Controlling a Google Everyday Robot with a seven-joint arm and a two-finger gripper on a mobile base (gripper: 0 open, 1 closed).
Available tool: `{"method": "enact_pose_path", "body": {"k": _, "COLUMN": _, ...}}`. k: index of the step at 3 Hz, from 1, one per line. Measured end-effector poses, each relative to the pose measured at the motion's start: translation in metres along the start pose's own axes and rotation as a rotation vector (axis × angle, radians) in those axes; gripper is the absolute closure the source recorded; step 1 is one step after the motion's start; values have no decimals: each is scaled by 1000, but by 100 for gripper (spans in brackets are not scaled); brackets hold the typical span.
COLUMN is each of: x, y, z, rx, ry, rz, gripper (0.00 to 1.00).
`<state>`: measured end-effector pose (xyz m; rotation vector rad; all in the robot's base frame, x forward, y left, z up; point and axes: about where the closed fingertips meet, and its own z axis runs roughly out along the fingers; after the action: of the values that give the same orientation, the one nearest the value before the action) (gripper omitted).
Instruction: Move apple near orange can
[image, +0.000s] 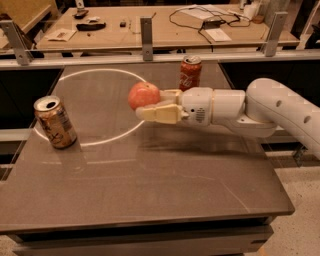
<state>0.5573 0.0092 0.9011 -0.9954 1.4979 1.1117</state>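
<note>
No text can be read

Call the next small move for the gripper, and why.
Probably shift it toward the orange can: the gripper, shut on the apple, hangs over the middle of the table, well apart from that can near the table's edge.

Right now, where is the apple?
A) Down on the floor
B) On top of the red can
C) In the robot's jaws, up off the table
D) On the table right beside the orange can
C: the apple is clamped in the jaws of the gripper, which hangs over the middle of the table, apart from the orange can at the left edge.
</note>
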Motion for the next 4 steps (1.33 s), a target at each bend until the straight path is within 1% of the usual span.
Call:
{"method": "enact_pose_path", "body": {"k": 1, "x": -13, "y": 33, "z": 26, "rx": -76, "ry": -15, "rz": -64, "gripper": 100}}
{"method": "enact_pose_path", "body": {"k": 2, "x": -17, "y": 64, "z": 55, "rx": -165, "ry": -10, "rz": -111, "gripper": 100}}
{"method": "enact_pose_path", "body": {"k": 3, "x": -10, "y": 91, "z": 83, "rx": -256, "ry": 4, "rz": -125, "gripper": 100}}
{"method": "enact_pose_path", "body": {"k": 4, "x": -6, "y": 114, "z": 104, "rx": -323, "ry": 4, "rz": -127, "gripper": 100}}
